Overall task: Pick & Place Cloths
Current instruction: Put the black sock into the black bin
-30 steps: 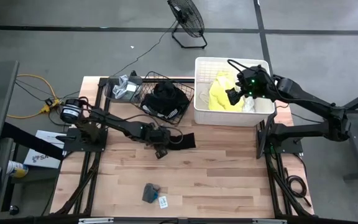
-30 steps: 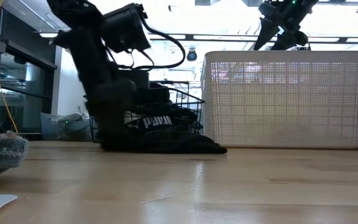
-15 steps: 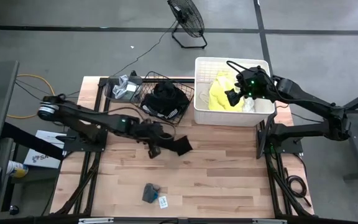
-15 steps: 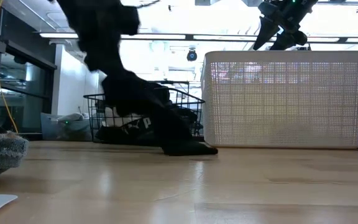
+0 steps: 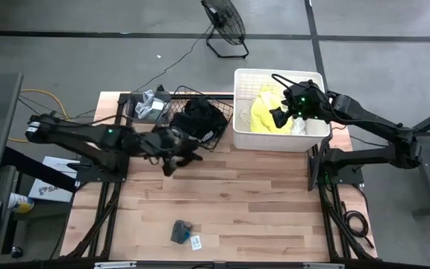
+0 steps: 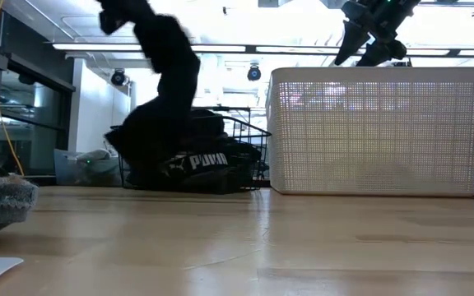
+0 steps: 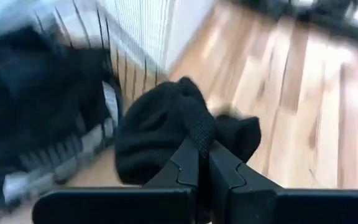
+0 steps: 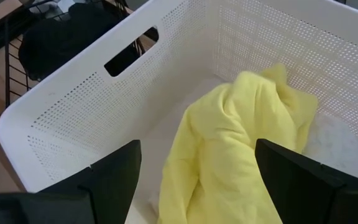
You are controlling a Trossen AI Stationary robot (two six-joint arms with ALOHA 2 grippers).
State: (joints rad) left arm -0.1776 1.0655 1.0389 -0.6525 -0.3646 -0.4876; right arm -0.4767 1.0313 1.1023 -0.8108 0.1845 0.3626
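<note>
A black cloth (image 7: 179,134) is clamped between the fingers of the left end effector (image 5: 172,153) and is carried clear of the counter (image 5: 260,202), just in front of the black wire basket (image 5: 200,119). In the low view the cloth (image 6: 167,90) hangs in a long drape from the raised arm, its lower end well below the basket's front rim. More dark garments, one with white lettering (image 6: 208,160), are already heaped in the basket.

The right end effector (image 5: 284,112) hovers over the white tub (image 5: 275,138), its fingers spread wide apart with nothing between them; a neon yellow cloth (image 8: 229,149) lies directly below it inside the tub. A small grey cloth (image 5: 180,231) is left near the front edge of the counter, well apart from both arms.

The main risk is judged to lie in the trailing end of the black cloth. If the arm is swung over the basket too low, the hanging fabric may be snagged on the wire rim or left draped over the outside. Only a small fold appears to be pinched, so slippage under the cloth's own weight is possible. On the right, a shallow descent may gather too little of the yellow cloth, while a deep one may press the fingers against the tub's floor.
</note>
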